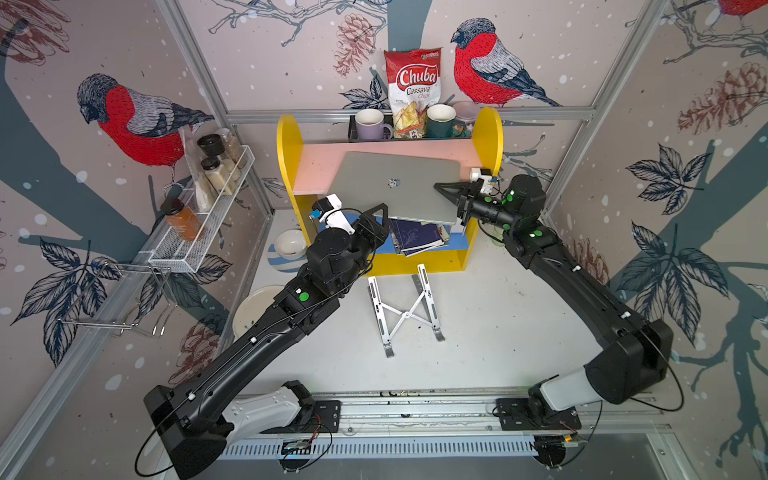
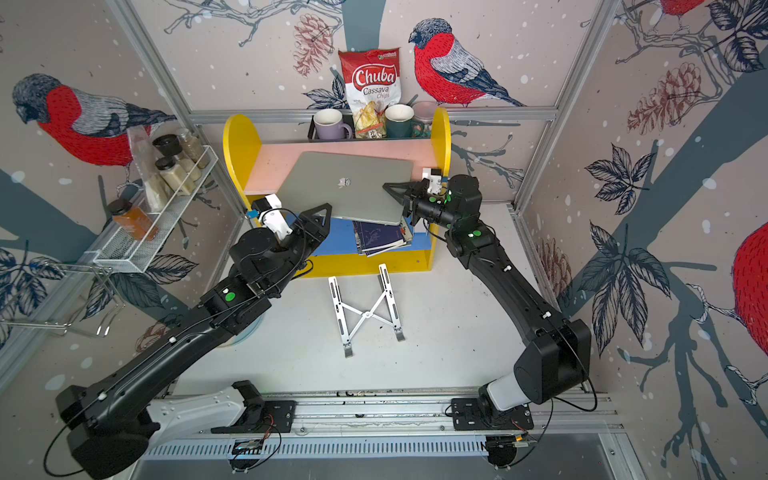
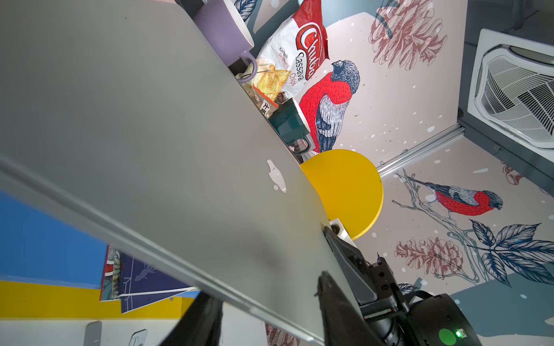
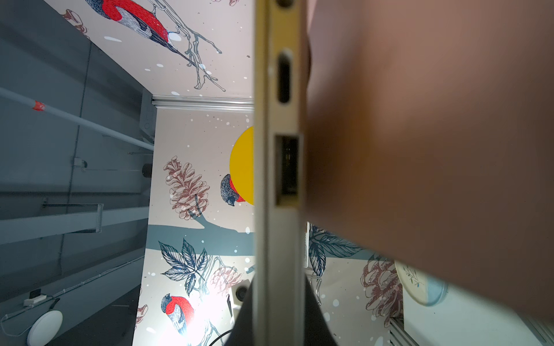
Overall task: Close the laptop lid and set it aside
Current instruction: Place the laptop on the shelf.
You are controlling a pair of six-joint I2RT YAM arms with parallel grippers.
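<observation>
The silver laptop is closed, its lid with the apple logo facing up. Its far part lies over the pink shelf board and its near edge juts out above the books. My right gripper is shut on the laptop's right edge; the port side runs between its fingers. My left gripper straddles the near edge around its middle, one finger over the lid and one finger below the base, with a gap still showing.
The yellow bookcase holds books on its blue shelf, and mugs and a chips bag sit on top. A folding metal stand sits in front. A bowl, a plate and a wire rack with jars are at the left.
</observation>
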